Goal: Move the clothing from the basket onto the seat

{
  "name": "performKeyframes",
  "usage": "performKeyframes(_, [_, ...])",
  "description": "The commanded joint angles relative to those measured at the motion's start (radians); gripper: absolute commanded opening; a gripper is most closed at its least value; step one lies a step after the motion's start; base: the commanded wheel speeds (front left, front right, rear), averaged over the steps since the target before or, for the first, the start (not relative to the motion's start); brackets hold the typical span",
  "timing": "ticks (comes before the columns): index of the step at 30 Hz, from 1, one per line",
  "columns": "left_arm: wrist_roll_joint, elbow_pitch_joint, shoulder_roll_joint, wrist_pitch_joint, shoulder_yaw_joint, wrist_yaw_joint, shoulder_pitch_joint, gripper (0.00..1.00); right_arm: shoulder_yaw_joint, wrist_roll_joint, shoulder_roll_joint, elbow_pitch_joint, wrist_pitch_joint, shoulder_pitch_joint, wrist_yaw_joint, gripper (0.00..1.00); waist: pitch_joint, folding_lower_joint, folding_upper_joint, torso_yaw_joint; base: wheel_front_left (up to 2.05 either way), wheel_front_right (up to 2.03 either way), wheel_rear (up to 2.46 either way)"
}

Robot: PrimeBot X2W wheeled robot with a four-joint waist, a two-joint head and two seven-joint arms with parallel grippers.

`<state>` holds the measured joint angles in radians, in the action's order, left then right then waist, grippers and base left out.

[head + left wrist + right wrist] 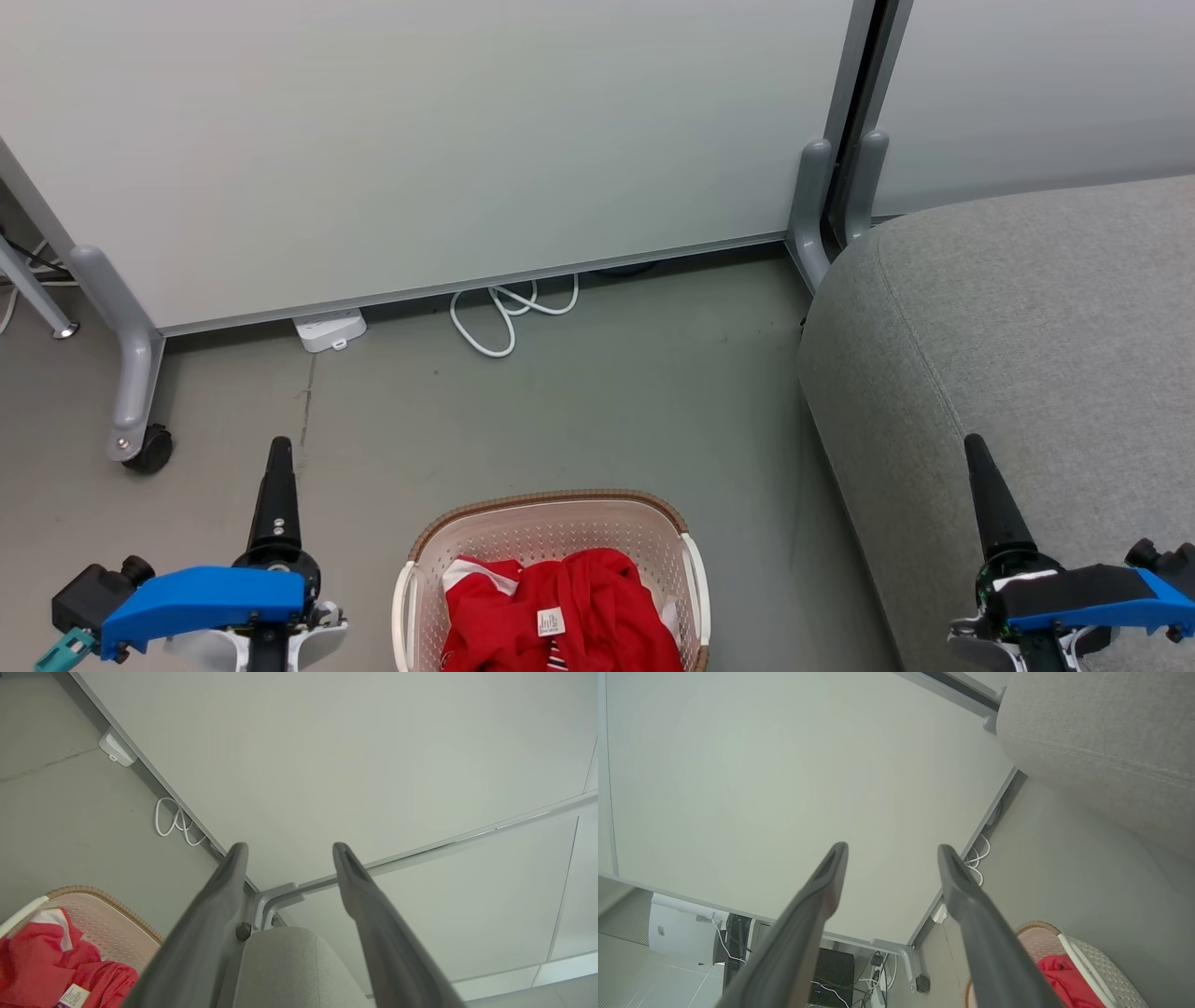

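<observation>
Left gripper and right gripper hung spread, empty. Red clothing filled the basket at six o'clock, the seat at three. The first grasp likely needed a downward reach.

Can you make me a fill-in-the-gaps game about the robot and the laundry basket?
1. The clothing piled in the basket is bright ____.
2. The basket stands on the ____, next to the grey seat.
3. The left pincer and the right pincer are both ____, holding nothing.

Missing words: red; floor; open.
</observation>
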<state>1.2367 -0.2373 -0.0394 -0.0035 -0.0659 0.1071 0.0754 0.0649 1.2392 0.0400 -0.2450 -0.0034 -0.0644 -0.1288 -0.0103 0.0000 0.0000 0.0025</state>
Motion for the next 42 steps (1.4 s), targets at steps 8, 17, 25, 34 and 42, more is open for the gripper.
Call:
performKeyframes(8, [-0.216,0.038,-0.009,-0.04,0.043,-0.027,0.032,1.0,-0.032,-0.207,0.007,0.032,-0.041,-0.028,-0.001,1.0,-0.002,0.0,0.0,0.002,0.0,0.0,0.0])
performKeyframes(17, [-0.391,0.038,-0.01,-0.072,0.079,-0.049,0.03,1.0,-0.063,-0.373,0.008,0.02,-0.072,-0.029,-0.001,1.0,-0.001,0.0,0.0,0.003,0.0,0.0,0.0])
performKeyframes(25, [-0.513,0.023,-0.01,-0.095,0.104,-0.058,0.03,1.0,-0.077,-0.486,0.008,0.006,-0.094,-0.03,-0.002,1.0,0.001,0.0,0.0,0.005,0.0,0.0,0.0])
performKeyframes(34, [-0.643,0.006,-0.017,-0.121,0.14,-0.068,0.038,1.0,-0.093,-0.607,0.009,-0.004,-0.121,-0.033,-0.002,1.0,0.001,0.0,0.0,0.008,0.0,0.0,0.0])
performKeyframes(42, [-0.733,-0.004,-0.023,-0.144,0.164,-0.079,0.044,1.0,-0.103,-0.7,0.01,-0.01,-0.143,-0.035,-0.002,1.0,0.003,0.0,0.0,0.009,0.0,0.0,0.0])
